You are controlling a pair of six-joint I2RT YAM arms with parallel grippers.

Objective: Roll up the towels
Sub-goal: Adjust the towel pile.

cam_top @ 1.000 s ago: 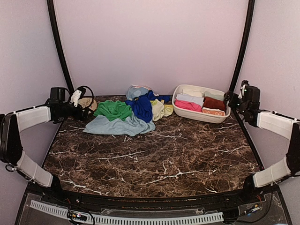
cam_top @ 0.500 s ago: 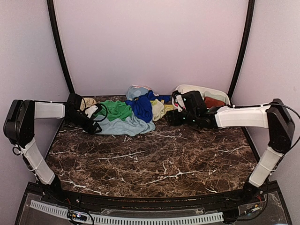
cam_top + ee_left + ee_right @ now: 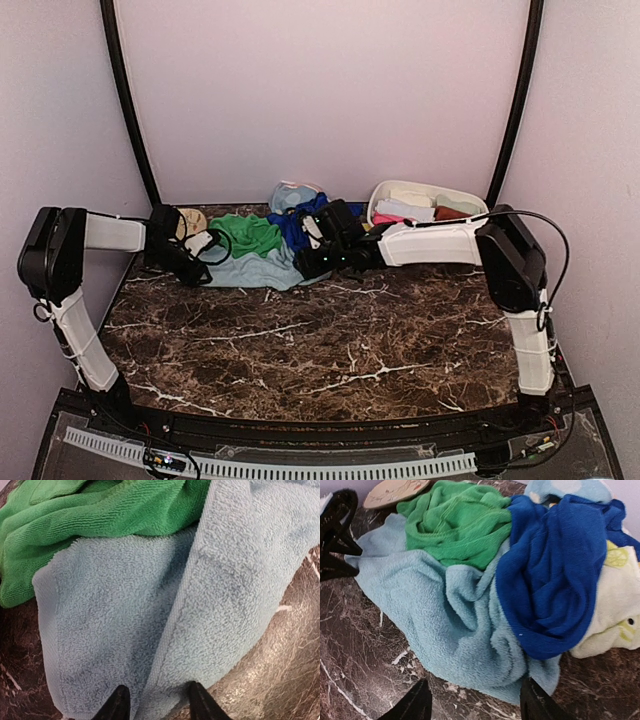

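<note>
Top external view first, Mia: where do the towels lie?

Jon, the loose ones are heaped at the back of the table (image 3: 330,340), left of centre. A light blue towel (image 3: 255,270) lies at the bottom, spread towards the front. A green towel (image 3: 245,235) and a royal blue towel (image 3: 297,228) are bunched on top of it, with a pale yellow patterned towel (image 3: 612,625) at the right. The rolled towels (image 3: 405,212) sit in the white basin (image 3: 430,185) at the back right.

Why do both arms reach in so low?

It looks like a start on the light blue towel, which has free edges on the table. The left gripper (image 3: 157,702) is at its left corner. Its fingers stand apart on either side of a raised fold, and no pinch shows yet. The right gripper (image 3: 475,702) hovers over the towel's front edge with its fingers spread wide, holding nothing.

What stands in the way?

The green and royal blue towels weigh on the light blue one, so pulling it flat would likely drag them along. A tan round disc (image 3: 395,490) lies just behind the left gripper, and the basin is close beside the right arm (image 3: 430,243).

Is any rolling done on this towel?

Not by the look of it, Jon. It lies crumpled and would probably need spreading flat first.
</note>
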